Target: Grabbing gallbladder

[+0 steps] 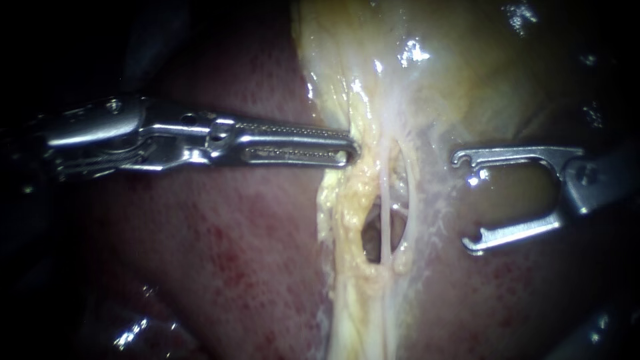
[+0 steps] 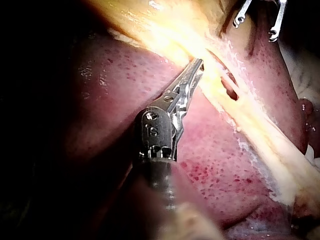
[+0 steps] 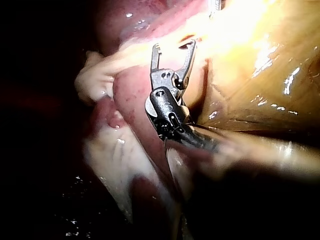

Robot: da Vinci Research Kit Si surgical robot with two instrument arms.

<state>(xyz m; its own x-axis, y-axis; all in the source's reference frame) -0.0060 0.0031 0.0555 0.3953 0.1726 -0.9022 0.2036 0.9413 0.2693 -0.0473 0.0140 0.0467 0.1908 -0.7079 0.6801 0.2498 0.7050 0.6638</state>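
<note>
The gallbladder (image 1: 467,73) is the pale yellow sac at upper right, lying on the red liver (image 1: 220,253). A yellow fatty band (image 1: 347,207) runs down from it, with a hole (image 1: 371,235) crossed by a thin pale tube (image 1: 385,220). My left instrument (image 1: 351,151) reaches in level, its jaws lying together with the tips biting the fatty edge of the gallbladder (image 2: 165,30); the left wrist view shows the same at the left instrument's tips (image 2: 199,64). My right instrument (image 1: 465,202) stands wide open just right of the band, touching nothing; its jaws (image 3: 174,46) gape over the tissue.
Liver surrounds the band on both sides, speckled dark red at lower left. Pale folded tissue (image 3: 95,75) lies beside the right instrument's shaft. My right instrument (image 2: 256,26) shows beyond the left instrument's tips in the left wrist view.
</note>
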